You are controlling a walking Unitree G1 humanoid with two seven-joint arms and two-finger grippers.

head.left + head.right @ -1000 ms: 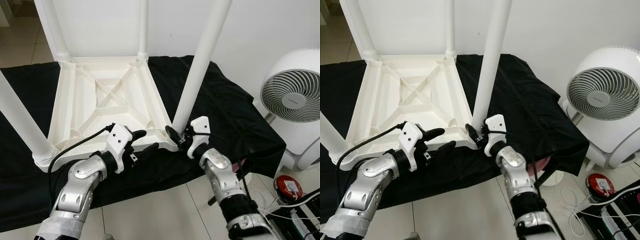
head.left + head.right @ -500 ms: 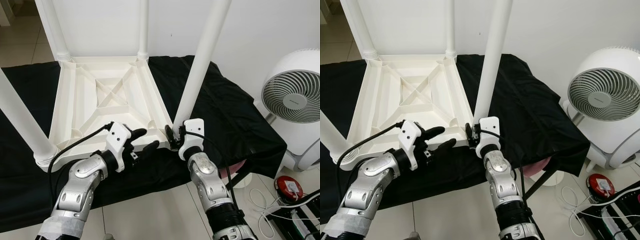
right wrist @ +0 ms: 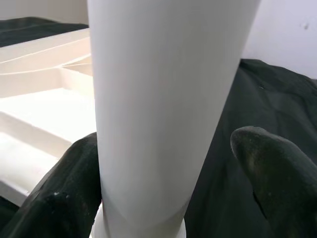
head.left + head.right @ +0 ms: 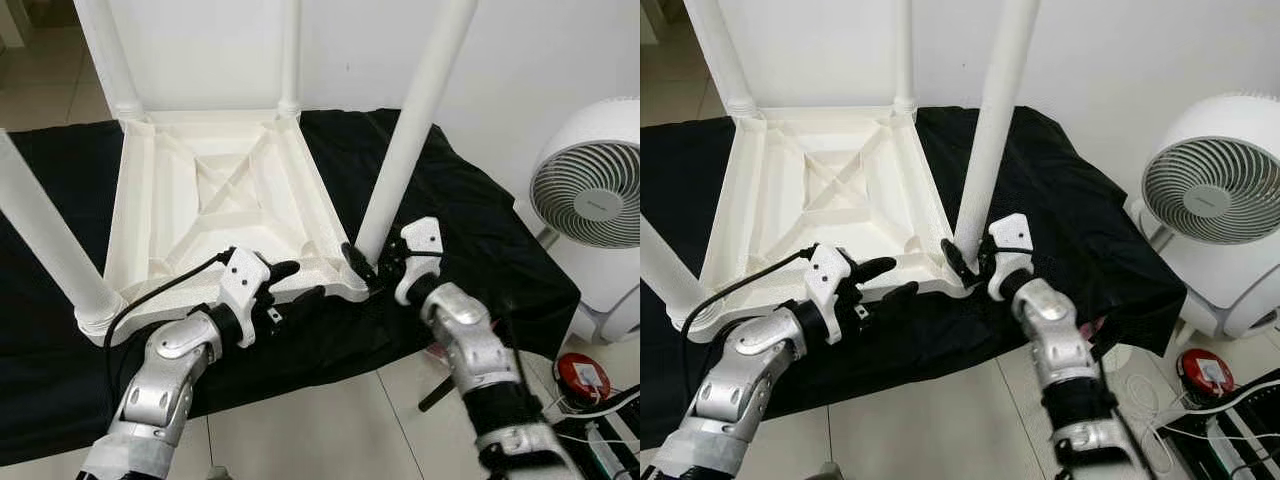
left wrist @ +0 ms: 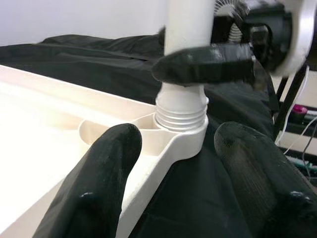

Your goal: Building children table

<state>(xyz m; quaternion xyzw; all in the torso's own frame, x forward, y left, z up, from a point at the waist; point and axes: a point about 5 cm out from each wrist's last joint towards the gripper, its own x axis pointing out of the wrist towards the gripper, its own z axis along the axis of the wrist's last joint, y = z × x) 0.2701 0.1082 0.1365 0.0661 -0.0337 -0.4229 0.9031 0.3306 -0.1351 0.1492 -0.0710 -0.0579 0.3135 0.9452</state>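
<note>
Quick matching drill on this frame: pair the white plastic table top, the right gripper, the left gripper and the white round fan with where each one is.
Things:
1. upside-down white plastic table top
2. right gripper
3. left gripper
4. white round fan

Places:
A. at the table top's near edge, fingers open
B. on the floor, at the robot's right
C. lying on the black cloth
D. at the base of the near-right white table leg, fingers on either side

Pairs: 1-C, 2-D, 3-A, 4-B

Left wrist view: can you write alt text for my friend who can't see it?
A white plastic table leg stands screwed into the corner of the upturned white plastic table on a black cloth. The right pincer is open around the leg; two open left pincer fingers frame the corner.
</note>
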